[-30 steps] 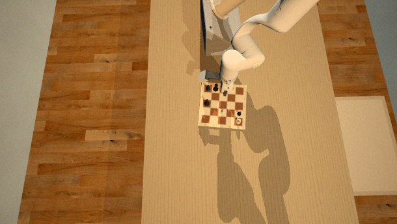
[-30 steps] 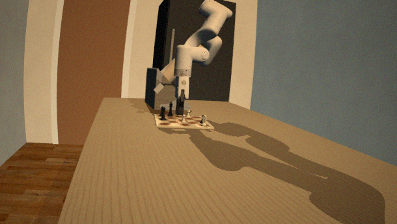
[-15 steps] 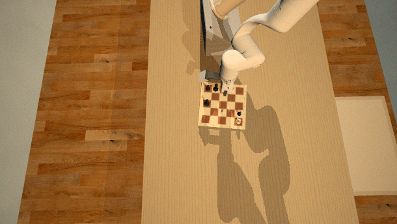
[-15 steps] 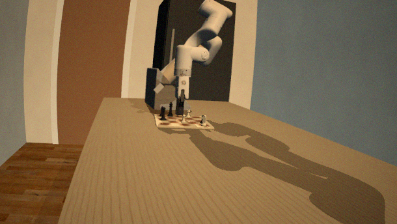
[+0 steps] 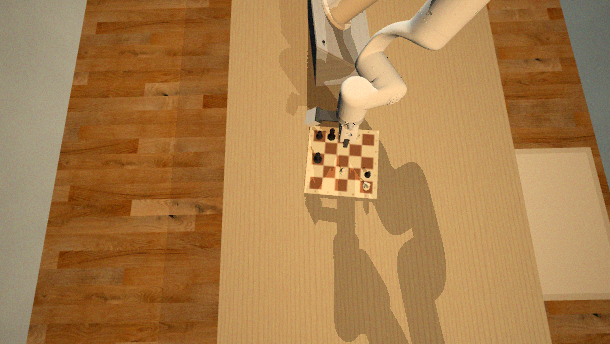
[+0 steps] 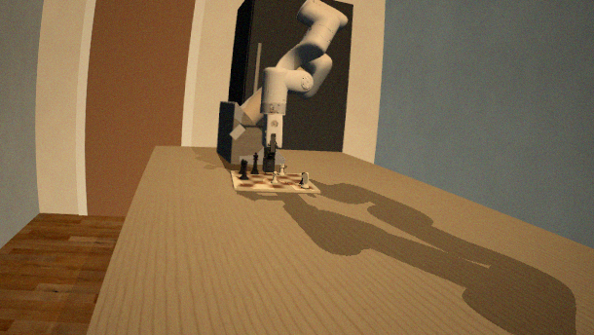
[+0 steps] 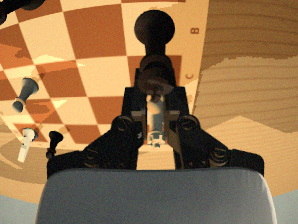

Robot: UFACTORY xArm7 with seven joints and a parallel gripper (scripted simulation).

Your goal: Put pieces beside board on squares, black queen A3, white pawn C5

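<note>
The small chessboard (image 5: 313, 172) (image 6: 237, 185) (image 7: 93, 30) lies on the table below the arm. My gripper (image 5: 345, 142) (image 6: 269, 165) (image 7: 154, 83) is low over the board's edge row, on the row marked C, and is shut on a pale piece, the white pawn (image 7: 154, 111). Two black pieces (image 5: 319, 135) (image 5: 331, 134) (image 7: 154, 30) stand in the same edge row on A and B, right beside the fingers. Another black piece, apparently the black queen (image 5: 317, 158), stands upright on the A row two squares further in.
A black piece (image 5: 367, 174) and a white piece (image 5: 366, 186) (image 6: 304, 180) stand at the board's far corner. Small pieces (image 7: 27, 90) (image 7: 27, 141) stand mid-board. A dark box (image 6: 229, 136) stands behind the board. A pale mat (image 5: 560, 220) lies to the right.
</note>
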